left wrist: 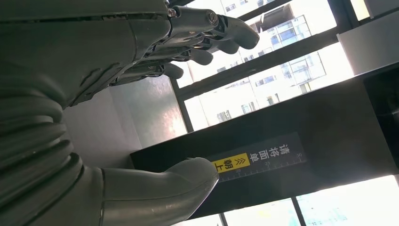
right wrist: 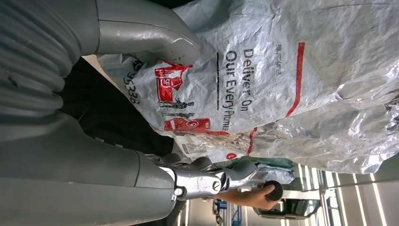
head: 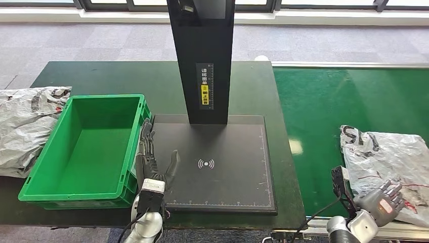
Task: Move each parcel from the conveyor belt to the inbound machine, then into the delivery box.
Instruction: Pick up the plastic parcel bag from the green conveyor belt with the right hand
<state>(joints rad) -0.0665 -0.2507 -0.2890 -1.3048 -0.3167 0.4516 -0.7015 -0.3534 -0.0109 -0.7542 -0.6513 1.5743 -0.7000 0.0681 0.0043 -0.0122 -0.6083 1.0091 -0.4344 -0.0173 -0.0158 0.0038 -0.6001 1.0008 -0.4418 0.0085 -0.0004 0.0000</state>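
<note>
My right hand [head: 383, 202] is at the near right edge of the scene, lying on the near edge of a silver-grey parcel [head: 389, 157] on the green belt [head: 324, 106]. In the right wrist view my thumb [right wrist: 150, 40] presses against the parcel's [right wrist: 291, 80] printed face and my fingers [right wrist: 221, 176] are stretched out beside its lower edge; the hand is open and I do not have hold of it. The bag is crumpled, with red and black print, and it still lies flat on the belt, to the right of the scanner.

My left hand [head: 154, 157] is at the near middle, over the left edge of the black scanner plate [head: 227, 172], just beside the right wall of the green box [head: 81, 152]. Its fingers are stretched out and apart, the thumb set off to the right, and nothing is in them. From the left wrist view my thumb [left wrist: 155, 193] and fingers [left wrist: 207, 37] stand wide apart with only the black post [left wrist: 301, 141] and bright windows between them.

The plate carries a white wireless mark [head: 206, 163] at its centre. The green box sits on the dark table [head: 126, 78] to the left of the plate. Left of the box lies another crumpled grey bag [head: 25, 126], partly past the table's edge. Farther off, the black post [head: 201, 61] rises from the far side of the plate, with a yellow and white label [head: 205, 86] on its front.
</note>
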